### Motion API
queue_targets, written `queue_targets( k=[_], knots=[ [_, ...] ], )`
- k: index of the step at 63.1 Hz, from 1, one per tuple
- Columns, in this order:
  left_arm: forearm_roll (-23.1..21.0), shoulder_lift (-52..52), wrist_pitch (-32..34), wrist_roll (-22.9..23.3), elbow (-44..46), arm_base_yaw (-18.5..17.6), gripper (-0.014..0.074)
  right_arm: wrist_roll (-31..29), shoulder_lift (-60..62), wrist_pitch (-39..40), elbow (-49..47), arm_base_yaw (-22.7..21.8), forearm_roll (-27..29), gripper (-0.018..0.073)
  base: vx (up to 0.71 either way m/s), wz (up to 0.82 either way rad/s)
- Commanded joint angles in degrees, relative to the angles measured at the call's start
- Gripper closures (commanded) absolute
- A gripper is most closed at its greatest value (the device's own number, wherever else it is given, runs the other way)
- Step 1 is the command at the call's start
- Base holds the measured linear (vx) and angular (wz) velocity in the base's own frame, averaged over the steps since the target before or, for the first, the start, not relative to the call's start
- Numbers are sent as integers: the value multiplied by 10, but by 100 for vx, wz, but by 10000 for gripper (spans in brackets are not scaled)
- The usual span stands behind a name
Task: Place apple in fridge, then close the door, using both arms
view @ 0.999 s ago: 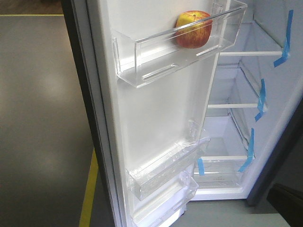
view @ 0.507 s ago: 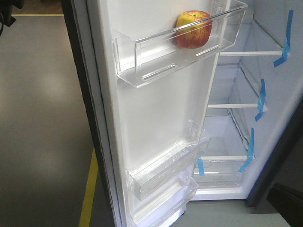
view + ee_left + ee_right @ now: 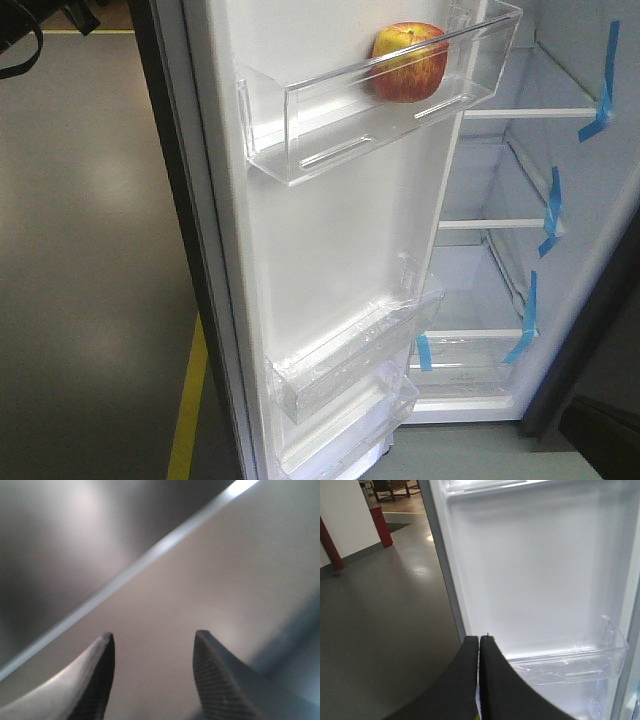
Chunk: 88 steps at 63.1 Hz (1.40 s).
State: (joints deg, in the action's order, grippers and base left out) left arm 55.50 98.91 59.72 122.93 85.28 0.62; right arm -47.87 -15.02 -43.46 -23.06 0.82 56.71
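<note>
Left gripper [image 3: 152,640], left wrist view: the two dark textured fingertips [image 3: 102,672] stand apart with nothing between them. Behind them is only a blurred grey surface crossed by a bright diagonal strip; what that surface is cannot be told.

Right gripper [image 3: 479,639], right wrist view: the black fingers [image 3: 462,680] are pressed flat together and hold nothing. It points toward the white inner face of the door [image 3: 535,565], just above a clear lower bin [image 3: 565,662]. To the left lies the grey floor [image 3: 385,620], with a red box [image 3: 380,525] near a white wall in the distance.

Front view: the door stands wide open, with its dark outer edge to the left. The apple [image 3: 409,62], red with yellow patches, sits in the clear upper bin [image 3: 330,125] of the door, toward the end of the bin nearest the cabinet. Neither gripper touches it. Two further clear bins [image 3: 350,355] are mounted low on the door. Beyond them the fridge [image 3: 590,250] shows a white interior, white-edged shelves [image 3: 490,224] and strips of blue tape [image 3: 550,210]. A yellow line [image 3: 188,400] runs along the floor beside the door's foot.
</note>
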Motion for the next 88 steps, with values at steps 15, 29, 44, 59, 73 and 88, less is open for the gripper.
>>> queue_targets(
  k=[15,29,44,59,73,88],
  knots=[
    [-7,-17,105,5,23,-7,237,-4,-5,13,-13,-1,22,563,0,0],
    [-1,-17,122,5,23,-42,237,-7,-5,15,-13,-1,22,563,0,0],
    [0,-17,142,5,23,-106,237,-6,-5,15,-13,-1,24,563,0,0],
    [0,-17,154,5,23,-183,237,-6,-5,15,-13,-1,24,563,0,0],
    [36,-17,143,5,23,-247,237,-2,-5,14,-13,-1,25,563,0,0],
    [49,-18,120,4,23,-221,237,-2,-5,16,-13,-1,29,563,0,0]
  ],
)
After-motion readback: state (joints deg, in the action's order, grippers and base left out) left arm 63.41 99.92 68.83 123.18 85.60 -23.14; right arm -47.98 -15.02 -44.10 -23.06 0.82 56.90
